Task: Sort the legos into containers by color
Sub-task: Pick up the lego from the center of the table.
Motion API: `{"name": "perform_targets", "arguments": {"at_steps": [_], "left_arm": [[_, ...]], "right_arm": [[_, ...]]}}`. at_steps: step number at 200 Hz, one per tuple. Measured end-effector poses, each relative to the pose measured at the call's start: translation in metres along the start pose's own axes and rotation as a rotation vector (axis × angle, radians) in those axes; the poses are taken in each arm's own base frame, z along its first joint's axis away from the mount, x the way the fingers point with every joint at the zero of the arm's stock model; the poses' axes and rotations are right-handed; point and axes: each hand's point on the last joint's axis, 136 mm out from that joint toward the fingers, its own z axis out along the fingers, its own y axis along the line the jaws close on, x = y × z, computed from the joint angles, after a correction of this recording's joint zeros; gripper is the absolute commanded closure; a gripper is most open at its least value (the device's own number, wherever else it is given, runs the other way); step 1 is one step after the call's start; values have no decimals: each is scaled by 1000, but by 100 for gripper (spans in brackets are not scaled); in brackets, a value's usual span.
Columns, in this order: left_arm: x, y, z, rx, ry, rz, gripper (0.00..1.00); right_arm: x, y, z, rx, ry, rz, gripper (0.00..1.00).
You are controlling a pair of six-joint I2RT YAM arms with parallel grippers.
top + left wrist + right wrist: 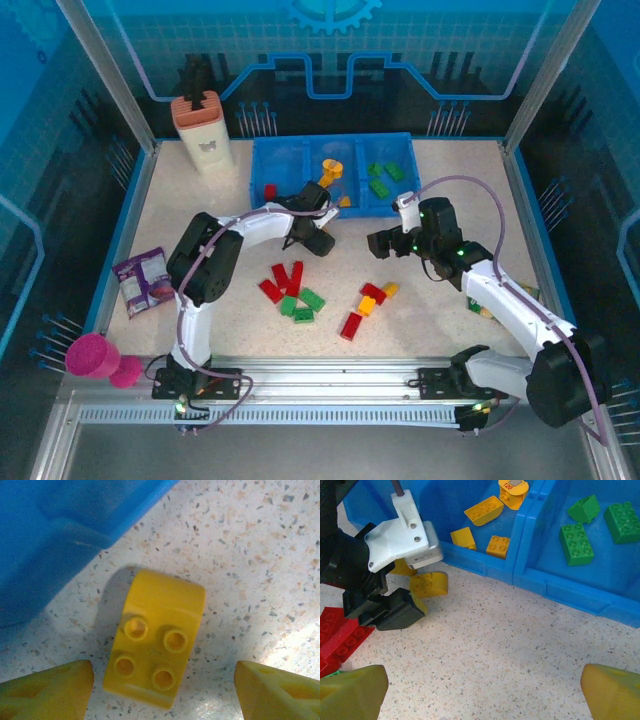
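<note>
Now we see left jaws open around a small yellow plastic brick [157,635] on the desk [250,555] beside the blue plastic tray [50,540]; right jaws open too.

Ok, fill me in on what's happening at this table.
Two robot arms are sorting plastic bricks by colour into a blue tray. The left gripper hangs open over a yellow brick lying on the table just outside the tray, without touching it. The right gripper is open above bare table, holding nothing. The tray has one red brick in its left compartment, yellow pieces in the middle and green bricks on the right. Other loose bricks lie on the table.
</note>
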Motion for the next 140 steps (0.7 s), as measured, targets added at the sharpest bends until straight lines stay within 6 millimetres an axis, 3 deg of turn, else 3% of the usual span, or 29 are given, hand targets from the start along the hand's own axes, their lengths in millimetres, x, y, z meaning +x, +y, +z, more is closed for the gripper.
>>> {"name": "perform_targets", "arguments": {"at_steps": [43, 140], "left_arm": [[-3, -6, 1, 6, 2, 12, 29], [-1, -18, 6, 17, 22, -20, 67]], "right_arm": [[0, -2, 0, 11, 0, 0, 0], [2, -5, 3, 27, 10, 2, 0]]}}
